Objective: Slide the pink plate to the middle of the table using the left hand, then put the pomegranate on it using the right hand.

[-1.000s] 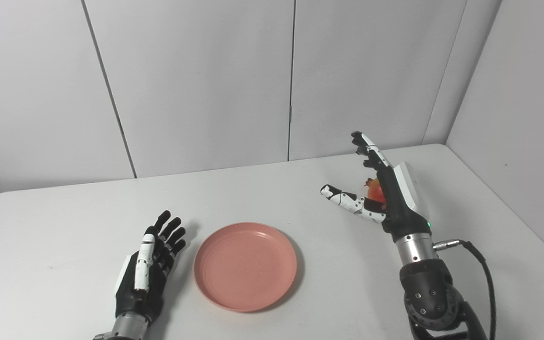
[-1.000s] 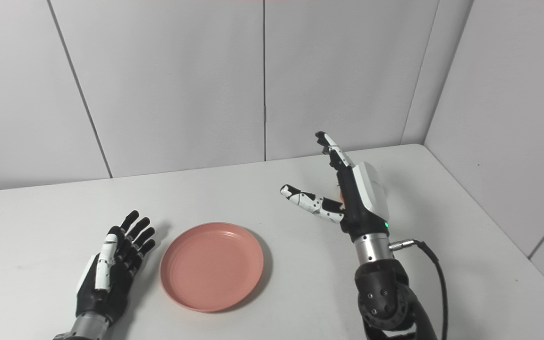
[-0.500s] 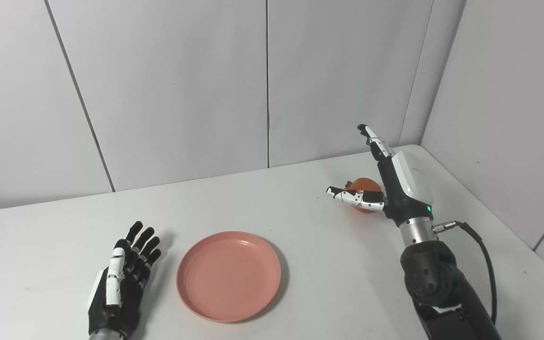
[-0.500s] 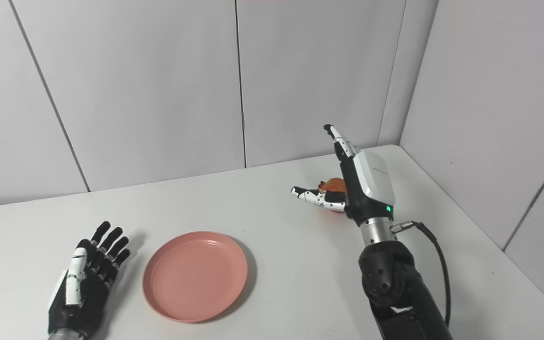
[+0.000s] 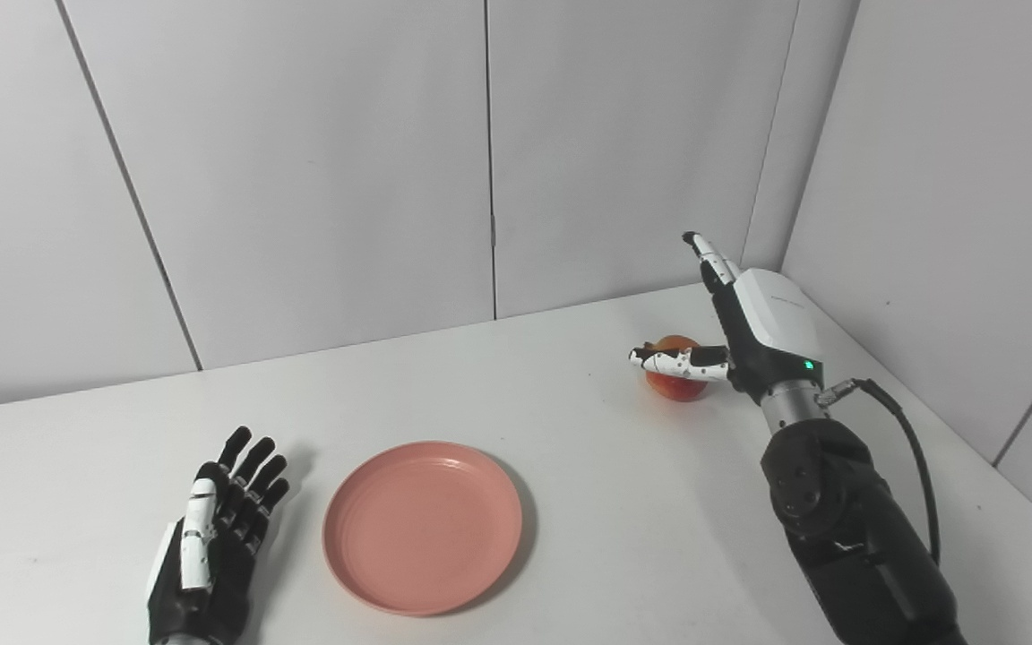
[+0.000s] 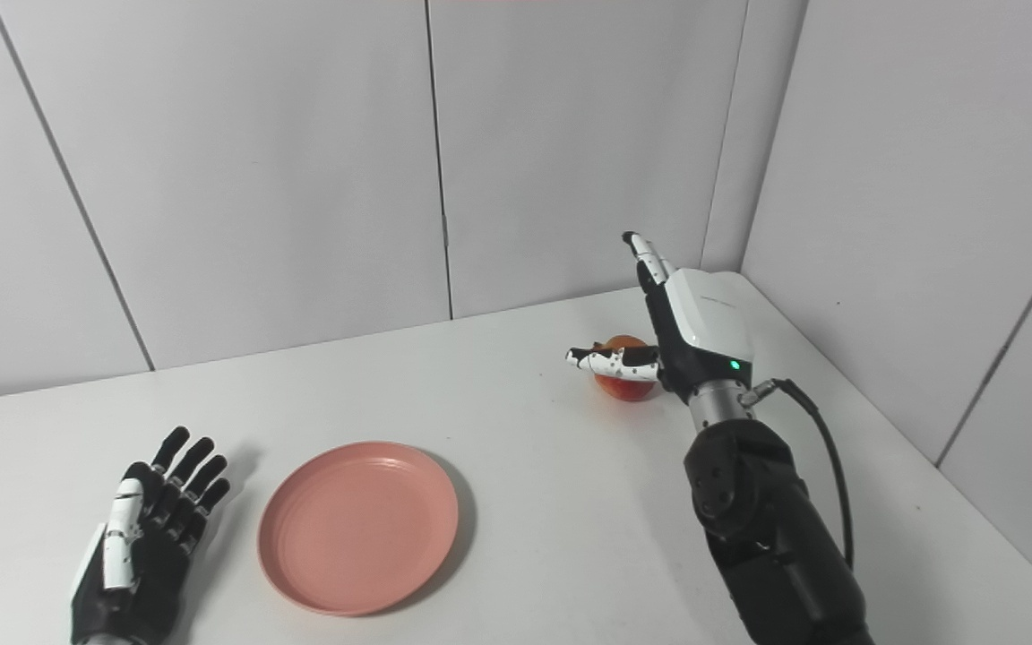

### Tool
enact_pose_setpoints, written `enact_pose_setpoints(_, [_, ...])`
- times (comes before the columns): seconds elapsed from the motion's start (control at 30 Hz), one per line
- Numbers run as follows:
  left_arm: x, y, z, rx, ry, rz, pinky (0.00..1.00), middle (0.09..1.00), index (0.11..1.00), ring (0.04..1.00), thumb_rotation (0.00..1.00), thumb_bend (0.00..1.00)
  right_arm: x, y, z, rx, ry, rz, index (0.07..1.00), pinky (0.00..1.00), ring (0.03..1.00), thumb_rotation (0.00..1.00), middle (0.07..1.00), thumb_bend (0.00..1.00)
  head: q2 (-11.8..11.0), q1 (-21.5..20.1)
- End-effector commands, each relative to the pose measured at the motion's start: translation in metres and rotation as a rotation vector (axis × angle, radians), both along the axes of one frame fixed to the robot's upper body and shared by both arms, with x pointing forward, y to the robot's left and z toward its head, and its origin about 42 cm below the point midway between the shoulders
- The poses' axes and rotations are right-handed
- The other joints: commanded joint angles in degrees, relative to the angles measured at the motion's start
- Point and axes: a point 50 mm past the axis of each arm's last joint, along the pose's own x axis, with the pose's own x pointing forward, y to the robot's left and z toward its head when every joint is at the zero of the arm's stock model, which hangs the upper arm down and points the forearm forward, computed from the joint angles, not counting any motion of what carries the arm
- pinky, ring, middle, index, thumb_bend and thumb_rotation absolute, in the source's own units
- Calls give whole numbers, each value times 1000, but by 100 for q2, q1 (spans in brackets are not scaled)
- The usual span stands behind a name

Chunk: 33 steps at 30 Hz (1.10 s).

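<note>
Two hands in play on my white table [image 5: 570, 376], and only the right one is busy. My right hand [image 5: 753, 331] is out toward two o'clock, fingers spread wide and pointing up, thumb stretched level across the top of the pomegranate [image 5: 679, 383]. Nothing is clamped: the hand is splayed with the fruit just beside the palm, and I cannot tell whether the thumb actually touches it. That pomegranate sits on the table, round, red-orange and redder low down and a small crown nub poking up at its top left; part of it is hidden behind my thumb and palm. At six o'clock lies the pink plate [image 5: 422, 527], a flat salmon disc with a shallow raised rim and faint rings inside, bare of anything, well apart from the fruit. My left hand [image 5: 211, 542] rests at eight o'clock, just beside the plate's left edge but not touching it, fingers apart, holding nothing
</note>
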Motion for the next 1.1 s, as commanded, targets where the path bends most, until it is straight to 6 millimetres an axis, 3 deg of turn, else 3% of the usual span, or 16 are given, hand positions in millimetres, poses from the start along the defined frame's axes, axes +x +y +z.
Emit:
enact_pose_setpoints(0.0, [1, 4, 1, 3, 16, -5, 944, 928, 922, 923, 1000, 328, 10, -5, 24, -20, -28, -13, 954, 757, 880, 459, 938, 972, 28, -8])
enact_pose_setpoints(1.07, [0, 11, 5, -4, 28, -8, 937, 922, 917, 917, 1000, 325, 62, -25, 5, -31, 155, -47, 930, 733, 849, 435, 920, 979, 220, -80])
